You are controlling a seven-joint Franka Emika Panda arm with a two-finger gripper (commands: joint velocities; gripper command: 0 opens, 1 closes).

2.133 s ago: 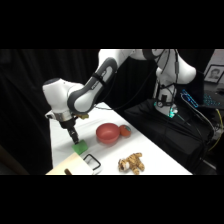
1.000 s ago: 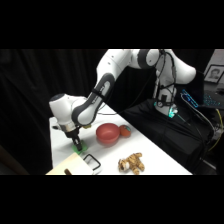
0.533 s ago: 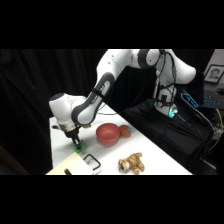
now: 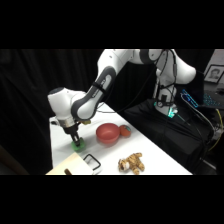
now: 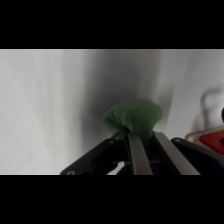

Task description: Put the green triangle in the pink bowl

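Jaws (image 5: 145,150) clamp the green triangle (image 5: 134,116) — small, bright, rounded-looking, just off the table (image 4: 60,147); pink bowl (image 4: 108,134) nearby.

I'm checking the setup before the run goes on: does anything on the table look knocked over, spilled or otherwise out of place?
Nothing stands out. The pink bowl sits upright, with a small red-and-green object beside it and a stuffed toy lying nearer the front edge. The gripper is lifting the green triangle just off the table.

White table (image 4: 150,150) carries the pink bowl (image 4: 108,134), a plush toy (image 4: 131,163); a black clip (image 4: 92,161)
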